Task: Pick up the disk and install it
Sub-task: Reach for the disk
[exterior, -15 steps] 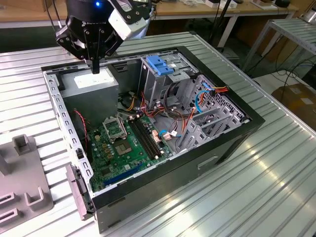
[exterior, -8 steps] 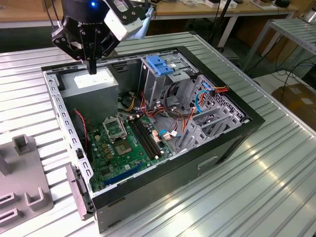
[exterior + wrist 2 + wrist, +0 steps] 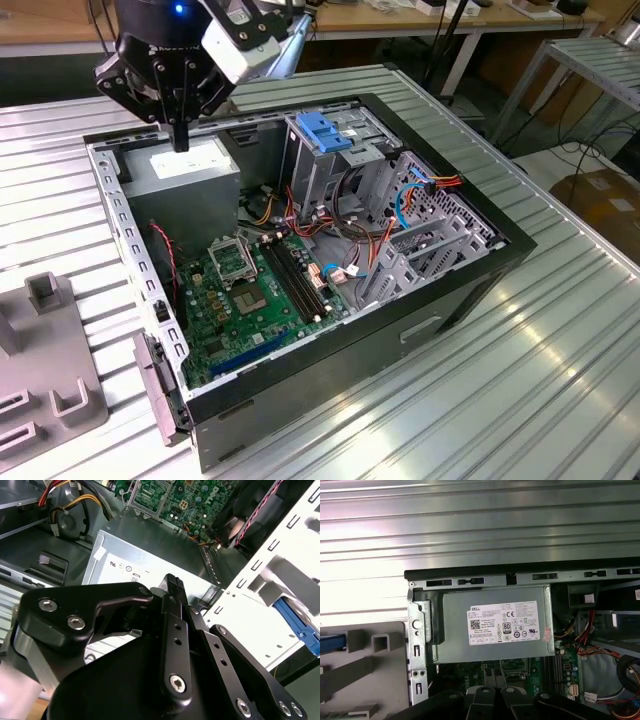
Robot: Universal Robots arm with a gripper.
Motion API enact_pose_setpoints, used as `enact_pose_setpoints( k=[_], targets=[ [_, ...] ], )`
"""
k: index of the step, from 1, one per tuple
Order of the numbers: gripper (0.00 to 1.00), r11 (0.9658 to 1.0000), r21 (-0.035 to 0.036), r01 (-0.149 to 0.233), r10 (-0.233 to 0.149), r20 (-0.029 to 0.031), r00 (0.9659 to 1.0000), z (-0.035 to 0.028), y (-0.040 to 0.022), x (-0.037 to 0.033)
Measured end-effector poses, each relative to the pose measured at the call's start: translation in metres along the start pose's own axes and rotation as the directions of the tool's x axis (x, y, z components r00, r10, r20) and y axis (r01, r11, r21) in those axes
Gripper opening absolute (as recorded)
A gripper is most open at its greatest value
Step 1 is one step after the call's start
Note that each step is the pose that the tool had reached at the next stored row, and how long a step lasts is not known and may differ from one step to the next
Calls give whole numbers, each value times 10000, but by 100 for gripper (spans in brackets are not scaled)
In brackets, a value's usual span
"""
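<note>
Disk (image 3: pixel 331 643) and grey fixture (image 3: pixel 40 380), edge-cropped

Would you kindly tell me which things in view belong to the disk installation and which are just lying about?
For the job: gripper, jaws shut and empty, above the power supply; drive cage in the open computer case; blue-edged piece in the grey fixture, possibly the disk.
Just lying about: motherboard; coloured cables; cardboard box.

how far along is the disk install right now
Early. Nothing looks done yet: the gripper hovers shut and empty above the power supply in a corner of the open case, so no disk is in hand. Pick-up and install are both left to do.
</note>
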State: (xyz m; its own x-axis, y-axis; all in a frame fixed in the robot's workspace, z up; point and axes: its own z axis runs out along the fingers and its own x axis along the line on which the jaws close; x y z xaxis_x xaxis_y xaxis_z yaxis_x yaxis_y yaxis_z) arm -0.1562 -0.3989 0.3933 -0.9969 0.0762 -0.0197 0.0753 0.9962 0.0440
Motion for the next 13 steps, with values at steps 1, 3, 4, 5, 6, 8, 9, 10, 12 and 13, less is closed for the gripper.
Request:
enact_pose_setpoints(
  k=[1,3,4,5,6,8,9,10,12,13],
  targets=[
    [10,10000,0,0,0,0,10000,0,0,6],
    [10,10000,0,0,0,0,10000,-1,-2,32],
    [10,10000,0,1,-1,0,10000,-1,-3,45],
    [10,10000,0,0,0,0,10000,-1,-4,55],
    [10,10000,0,1,-1,0,10000,-1,-5,63],
    [10,10000,0,0,0,0,10000,-2,-6,79],
    [10,10000,1,0,0,0,10000,-2,-7,87],
    [10,10000,1,0,0,0,10000,-2,-7,95],
    [10,10000,0,0,0,0,10000,-3,-8,111],
    [10,10000,0,-1,1,0,10000,-3,-9,119]
  ],
)
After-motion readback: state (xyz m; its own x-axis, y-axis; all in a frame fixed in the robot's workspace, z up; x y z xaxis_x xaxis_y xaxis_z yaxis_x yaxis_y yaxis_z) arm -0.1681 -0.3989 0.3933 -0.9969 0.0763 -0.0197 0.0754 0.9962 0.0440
